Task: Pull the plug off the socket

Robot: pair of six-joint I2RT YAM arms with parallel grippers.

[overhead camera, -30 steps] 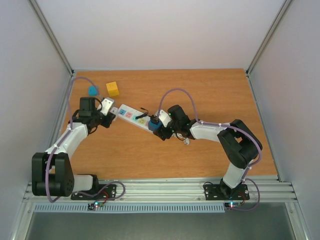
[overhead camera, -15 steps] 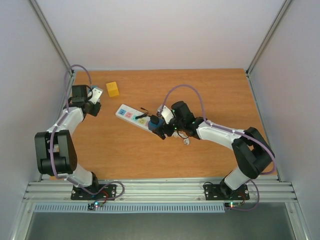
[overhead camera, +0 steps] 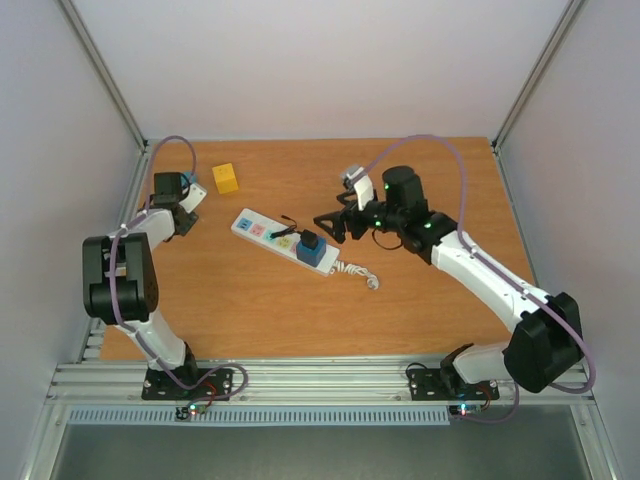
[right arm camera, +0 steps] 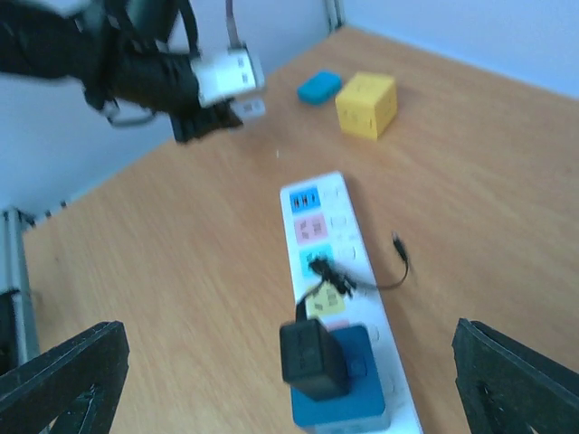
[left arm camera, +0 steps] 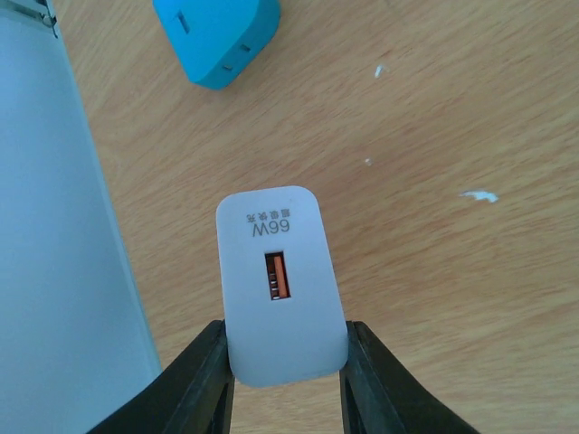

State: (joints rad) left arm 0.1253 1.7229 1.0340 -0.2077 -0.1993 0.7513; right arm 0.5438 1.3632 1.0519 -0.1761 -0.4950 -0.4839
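The socket is a long white strip with pastel faces, lying slantwise mid-table. A black plug stands on a blue adapter at the strip's near end, and a thin black lead trails over the strip. My left gripper is at the far left by the wall, shut on a white charger plug held above the wood. My right gripper hangs open behind and to the right of the strip, holding nothing; the black plug lies between its wide-spread fingers in the right wrist view.
A yellow cube sits at the back left. A loose blue plug lies just ahead of my left gripper. The white side wall is close on its left. The strip's coiled white cord lies by its near end.
My left gripper carried the white charger plug from the strip's far end to the left wall. My right gripper opened wide, lifted off the strip's near end and drew back to the right.
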